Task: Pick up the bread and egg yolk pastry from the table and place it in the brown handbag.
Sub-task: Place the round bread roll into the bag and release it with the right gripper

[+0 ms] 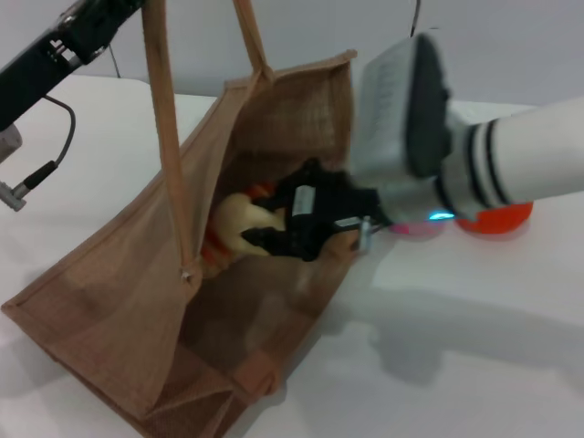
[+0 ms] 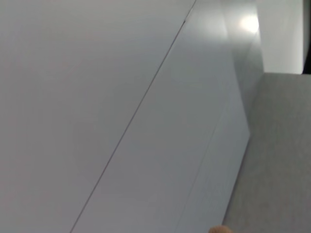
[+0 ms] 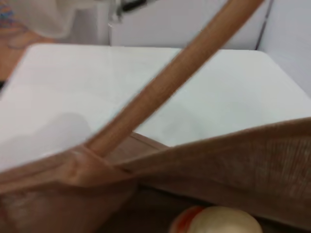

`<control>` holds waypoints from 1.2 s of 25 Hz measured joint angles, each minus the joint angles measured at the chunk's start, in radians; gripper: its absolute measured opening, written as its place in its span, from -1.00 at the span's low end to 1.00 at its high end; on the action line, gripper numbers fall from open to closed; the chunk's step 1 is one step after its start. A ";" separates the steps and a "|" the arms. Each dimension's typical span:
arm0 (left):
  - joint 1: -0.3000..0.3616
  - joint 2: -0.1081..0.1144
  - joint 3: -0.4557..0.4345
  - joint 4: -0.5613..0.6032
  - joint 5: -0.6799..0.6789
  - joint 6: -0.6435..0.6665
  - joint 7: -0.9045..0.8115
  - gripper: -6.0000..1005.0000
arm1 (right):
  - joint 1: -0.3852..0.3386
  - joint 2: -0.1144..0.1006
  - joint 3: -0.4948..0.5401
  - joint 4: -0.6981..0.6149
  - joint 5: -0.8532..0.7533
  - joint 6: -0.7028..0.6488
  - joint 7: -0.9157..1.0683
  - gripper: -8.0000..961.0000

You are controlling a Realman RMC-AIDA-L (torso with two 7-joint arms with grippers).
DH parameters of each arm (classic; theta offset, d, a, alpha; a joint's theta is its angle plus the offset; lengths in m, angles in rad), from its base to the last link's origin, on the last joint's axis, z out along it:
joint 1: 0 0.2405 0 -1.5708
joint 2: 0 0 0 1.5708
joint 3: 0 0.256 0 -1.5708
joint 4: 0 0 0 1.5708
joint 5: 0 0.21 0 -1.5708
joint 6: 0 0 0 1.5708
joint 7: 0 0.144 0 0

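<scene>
The brown handbag [image 1: 274, 119] lies tilted on the white table with its mouth open toward my right arm. Its tan strap [image 1: 164, 109] rises to my left arm [image 1: 82, 27] at the top left. My right gripper [image 1: 269, 219] is inside the bag's mouth, closed on the pale round egg yolk pastry [image 1: 237, 217]. The bread's orange stripes [image 1: 215, 248] show just below and behind the pastry, inside the bag. In the right wrist view the pastry [image 3: 226, 221] sits low past the bag's edge [image 3: 243, 150], with the strap [image 3: 170, 82] crossing in front.
An orange fruit [image 1: 500, 219] stands on the table behind my right forearm, and a pink object [image 1: 415, 230] shows under the wrist. A cable and plug [image 1: 27, 182] hang at the far left. The left wrist view shows only a wall.
</scene>
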 joint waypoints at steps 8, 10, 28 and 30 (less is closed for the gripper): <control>0.000 0.001 0.000 0.002 -0.006 -0.033 -0.018 -0.74 | 0.022 0.009 -0.306 0.026 0.006 0.410 0.008 -0.24; 0.001 0.002 -0.001 0.002 -0.008 -0.035 -0.018 -0.74 | 0.018 0.010 -0.342 0.024 0.006 0.463 0.009 -0.24; 0.057 0.009 -0.058 -0.005 -0.045 0.015 -0.010 -0.74 | -0.118 -0.003 -0.364 -0.152 0.013 0.532 0.009 0.82; 0.062 0.009 -0.063 -0.005 -0.047 0.030 -0.010 -0.74 | -0.146 -0.006 -0.335 -0.182 0.010 0.502 0.005 0.83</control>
